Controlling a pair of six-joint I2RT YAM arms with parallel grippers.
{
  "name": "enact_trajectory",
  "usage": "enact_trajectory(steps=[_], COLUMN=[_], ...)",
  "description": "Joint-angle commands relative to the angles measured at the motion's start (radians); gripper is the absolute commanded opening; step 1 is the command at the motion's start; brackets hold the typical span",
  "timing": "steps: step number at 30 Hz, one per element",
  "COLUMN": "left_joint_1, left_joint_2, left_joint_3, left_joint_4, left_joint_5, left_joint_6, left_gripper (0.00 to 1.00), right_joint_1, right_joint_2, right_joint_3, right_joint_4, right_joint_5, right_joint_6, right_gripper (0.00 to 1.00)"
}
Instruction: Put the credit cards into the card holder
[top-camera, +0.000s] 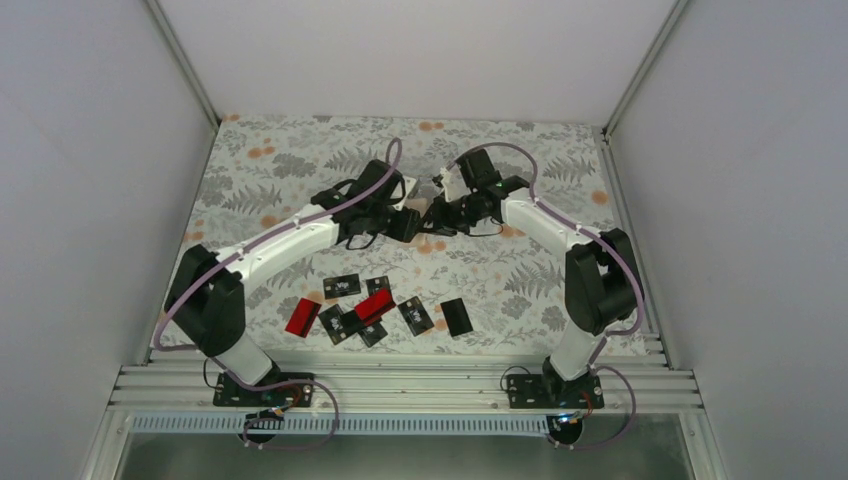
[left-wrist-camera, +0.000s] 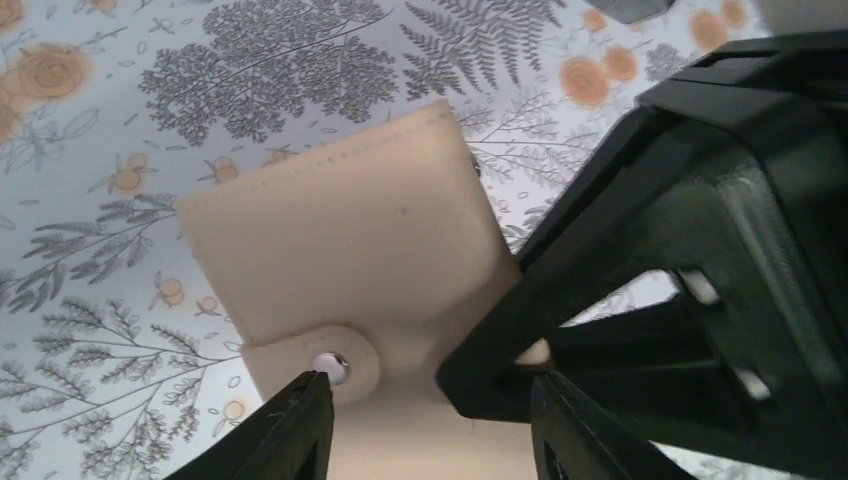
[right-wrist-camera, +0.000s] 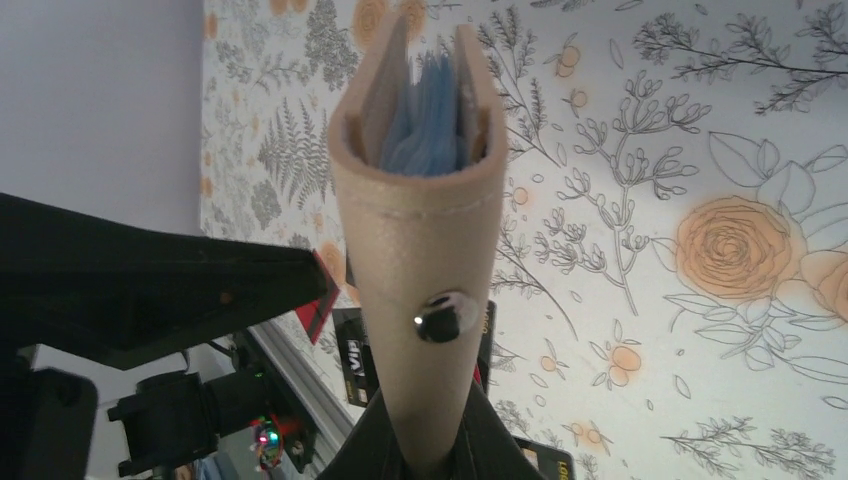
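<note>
The card holder (left-wrist-camera: 350, 240) is tan with a metal snap. It is held off the table at the centre, folded almost closed, its light blue pockets showing at the top edge in the right wrist view (right-wrist-camera: 425, 150). My right gripper (right-wrist-camera: 430, 445) is shut on its lower end. My left gripper (left-wrist-camera: 430, 405) is open, its fingers either side of the holder's snap end, one fingertip (left-wrist-camera: 300, 415) by the snap. The two grippers meet in the top view, left (top-camera: 403, 224) and right (top-camera: 438, 214). The credit cards lie on the table near the arms: several black ones (top-camera: 342, 286) and two red ones (top-camera: 302, 316).
The cards lie loosely grouped, some overlapping, from a red card (top-camera: 374, 306) to a plain black card (top-camera: 456, 316) at the right. A floral cloth (top-camera: 300, 170) covers the table. White walls enclose it. An aluminium rail (top-camera: 400, 385) runs along the near edge.
</note>
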Motion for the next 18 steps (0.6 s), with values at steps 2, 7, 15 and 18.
enact_trajectory(steps=[2, 7, 15, 18], left_joint_1=[-0.023, -0.028, -0.027, -0.029], left_joint_2=[0.058, 0.055, 0.051, 0.056], left_joint_3=[0.055, 0.046, 0.015, 0.007], left_joint_4=[-0.05, -0.052, -0.06, -0.064], left_joint_5=[-0.122, -0.148, -0.142, -0.136], left_joint_6=[0.024, 0.026, 0.044, 0.041], left_gripper=[0.45, 0.45, 0.44, 0.44], right_joint_1=[0.013, 0.014, 0.012, 0.013], right_joint_2=[-0.014, -0.022, -0.028, -0.031], right_joint_3=[-0.005, -0.034, -0.04, -0.037], right_joint_4=[-0.022, -0.008, 0.001, 0.002], right_joint_5=[-0.048, -0.084, -0.104, -0.105], right_joint_6=[-0.005, 0.0, 0.006, 0.01], right_gripper=[0.04, 0.04, 0.04, 0.04])
